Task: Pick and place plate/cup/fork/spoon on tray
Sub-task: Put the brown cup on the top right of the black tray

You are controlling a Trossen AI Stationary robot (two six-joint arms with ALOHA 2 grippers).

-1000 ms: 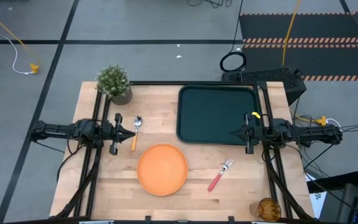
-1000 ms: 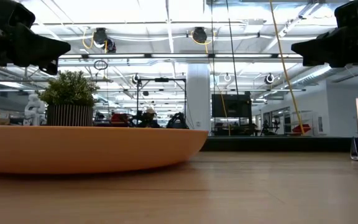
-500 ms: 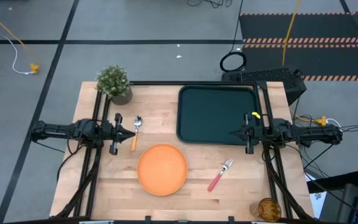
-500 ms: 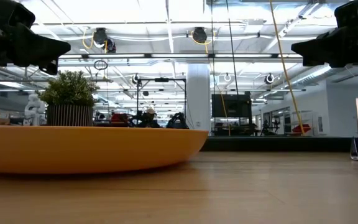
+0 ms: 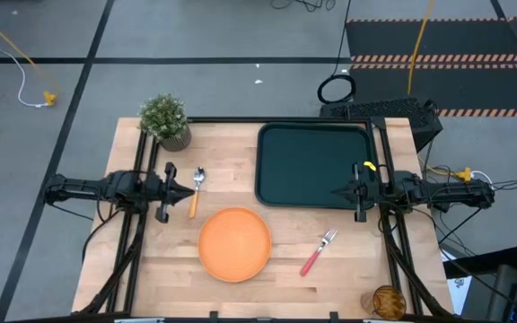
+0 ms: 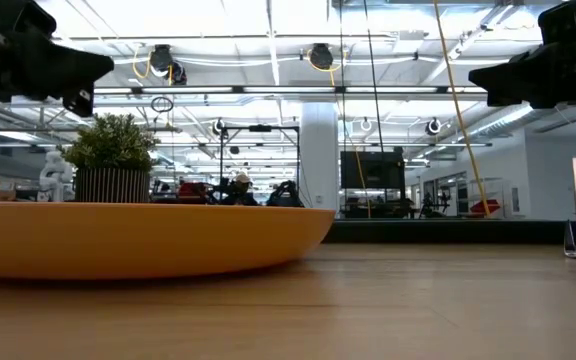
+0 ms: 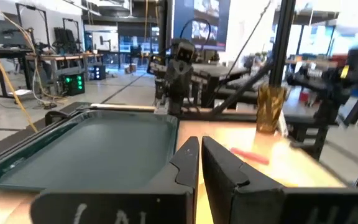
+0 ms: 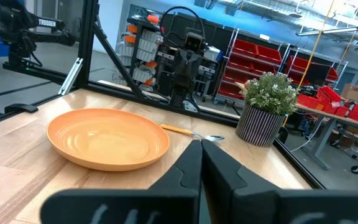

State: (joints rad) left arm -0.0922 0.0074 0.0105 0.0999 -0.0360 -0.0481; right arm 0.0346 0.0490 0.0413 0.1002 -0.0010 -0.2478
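round flat orange plate (image 5: 234, 243) sits near-centre on the wood table (image 5: 151, 269). fork (image 5: 318, 251) to its right, lying diagonal w/ tines far-right. left tool (image 5: 189, 192) & right tool (image 5: 337, 191) fingers pressed together, nothing held.

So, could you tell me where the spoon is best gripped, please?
Probably by the orange handle of the spoon, from straight above: it lies flat, bowl toward the plant, handle toward the plate. The left gripper is high above the table, fingers closed, so open first.
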